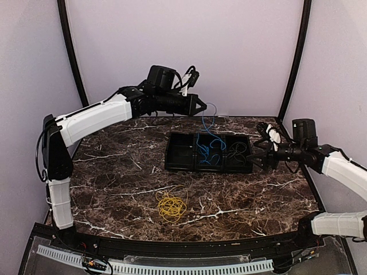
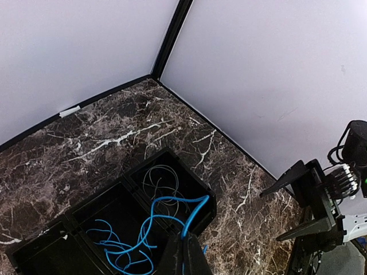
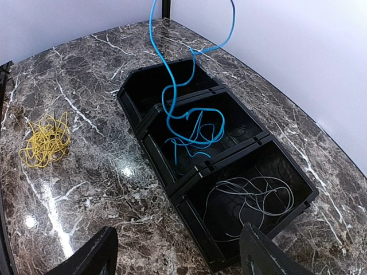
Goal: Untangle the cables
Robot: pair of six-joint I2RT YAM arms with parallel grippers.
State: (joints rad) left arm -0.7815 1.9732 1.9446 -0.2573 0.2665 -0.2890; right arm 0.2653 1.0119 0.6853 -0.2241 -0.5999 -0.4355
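Clamped shut on blue cable [image 2: 178, 199] at left jaws, dangling below into tray [image 1: 180, 152]; spread apart at right jaws. Yellow cable [image 1: 171, 206] shown only from top and right wrist.

Robot lab (walled-in marble table [image 1: 114, 172])

Two white-shelled arms with black joints and black claws

The left arm [image 1: 94, 117] and the right arm [image 1: 344, 171] wear smooth white shells over their long links, with black joint housings between them. Each wrist carries a boxy black motor block [image 1: 160, 75] and a small white connector [image 1: 184, 87], fed by thick black arm cables [image 1: 39, 160] in loops. The left claw [image 1: 203, 107] and the right claw [image 1: 255, 143] are matte black, and their fingers [image 3: 92, 255] are flat and angular, tapering to points.
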